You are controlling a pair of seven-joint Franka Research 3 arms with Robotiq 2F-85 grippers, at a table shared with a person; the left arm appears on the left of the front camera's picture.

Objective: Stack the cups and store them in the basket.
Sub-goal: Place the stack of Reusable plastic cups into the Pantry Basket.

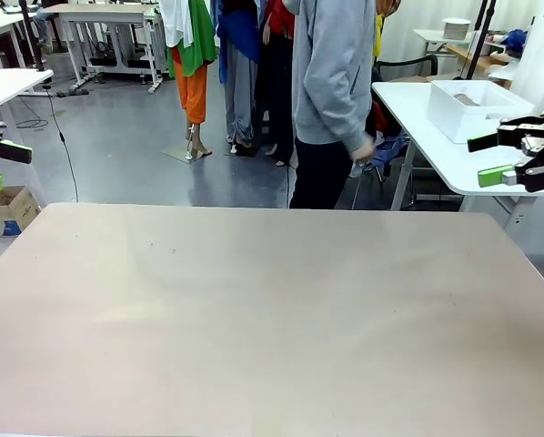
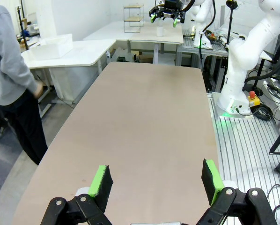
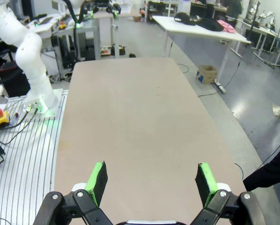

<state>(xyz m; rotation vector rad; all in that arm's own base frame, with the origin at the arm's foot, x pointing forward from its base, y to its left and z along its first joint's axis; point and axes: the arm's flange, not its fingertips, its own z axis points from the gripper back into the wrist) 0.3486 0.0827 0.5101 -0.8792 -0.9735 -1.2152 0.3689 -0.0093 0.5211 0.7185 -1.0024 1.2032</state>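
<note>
Bright, even overhead light (wrist views bend edges).

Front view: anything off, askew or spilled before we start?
Nothing spilled, tipped or damaged. The odd part is placement: the large white rectangular plastic basket sits on the white side table at far right, beside the person in a grey hoodie, not on the beige work table. Left gripper and right gripper are open, holding nothing.
</note>
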